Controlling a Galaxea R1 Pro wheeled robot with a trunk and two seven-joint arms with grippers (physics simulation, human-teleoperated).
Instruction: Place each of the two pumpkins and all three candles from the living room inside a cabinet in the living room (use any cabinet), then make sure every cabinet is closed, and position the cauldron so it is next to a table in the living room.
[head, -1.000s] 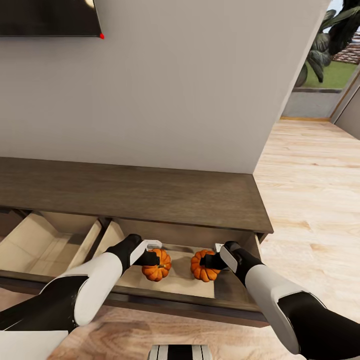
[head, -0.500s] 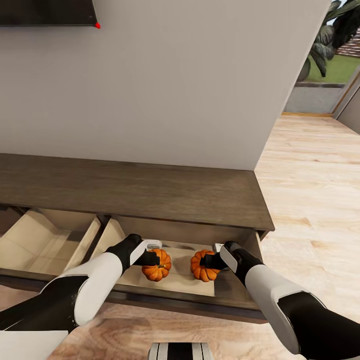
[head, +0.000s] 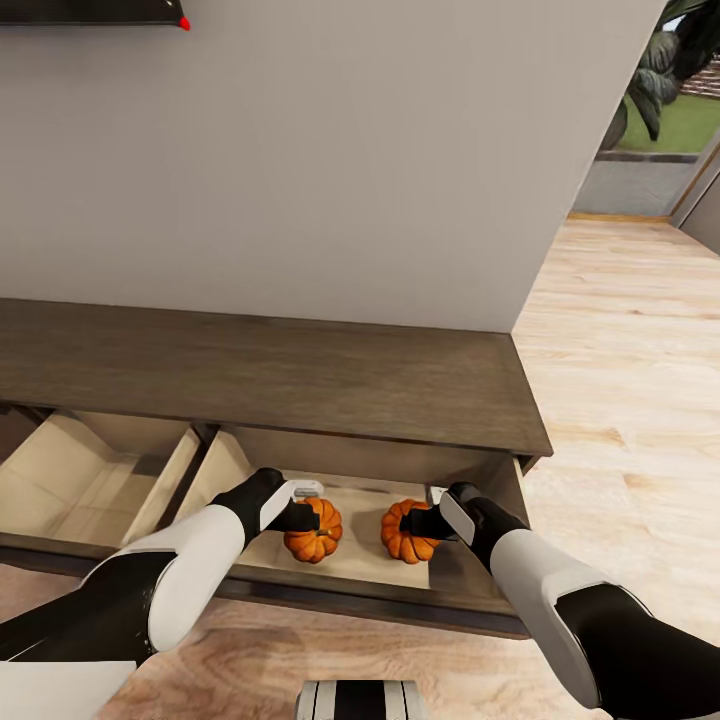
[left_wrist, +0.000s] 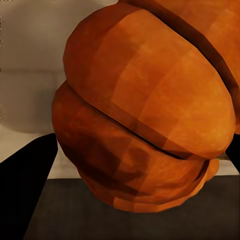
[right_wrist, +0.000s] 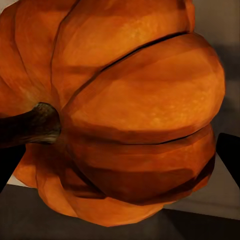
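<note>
Gripping one pumpkin each, the left tool (head: 303, 516) holds the left pumpkin (head: 314, 531) and the right tool (head: 418, 521) holds the right pumpkin (head: 407, 532), both low inside the cabinet's (head: 300, 375) open right drawer (head: 360, 560). The placing step looks nearly finished. Next, each tool likely needs to release, lift clear, then fetch the candles.

Two orange pumpkins (head: 313, 532) (head: 406, 533) in open cabinet (head: 300, 375) drawer

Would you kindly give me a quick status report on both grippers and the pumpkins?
Left gripper shut on left ribbed orange pumpkin. Right gripper shut on right ribbed orange pumpkin. Both low inside open pale-wood drawer. Nothing in the way.
</note>
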